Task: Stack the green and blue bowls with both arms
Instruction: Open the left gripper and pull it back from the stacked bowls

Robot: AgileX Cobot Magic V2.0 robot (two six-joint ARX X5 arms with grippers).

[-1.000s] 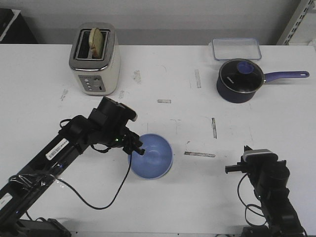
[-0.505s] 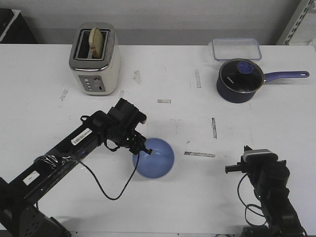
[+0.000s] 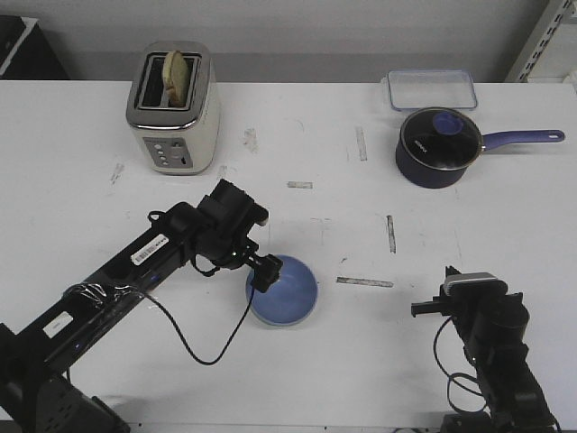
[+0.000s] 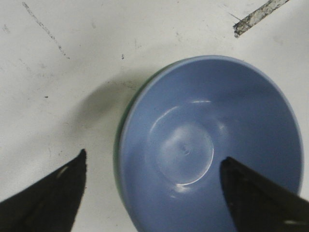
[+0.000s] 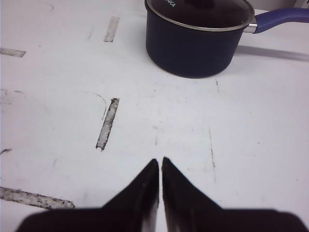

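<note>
The light blue bowl [image 3: 287, 290] sits upright, nested in the green bowl [image 4: 117, 140], well in front of the toaster [image 3: 173, 108].

The white, scuffed table [image 3: 81, 180] is carrying a toaster [image 3: 173, 110] at its far left, a clear lidded container [image 3: 432, 89] and a dark blue saucepan [image 3: 437, 147] at far right, and the stacked bowls [image 3: 287, 293] near the middle.

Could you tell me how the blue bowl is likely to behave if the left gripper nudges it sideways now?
The blue bowl looks smooth and glossy, so it may slide easily. A green rim peeks out beneath it, so it probably sits nested and could shift or rock within that bowl. It seems rigid and light.
</note>
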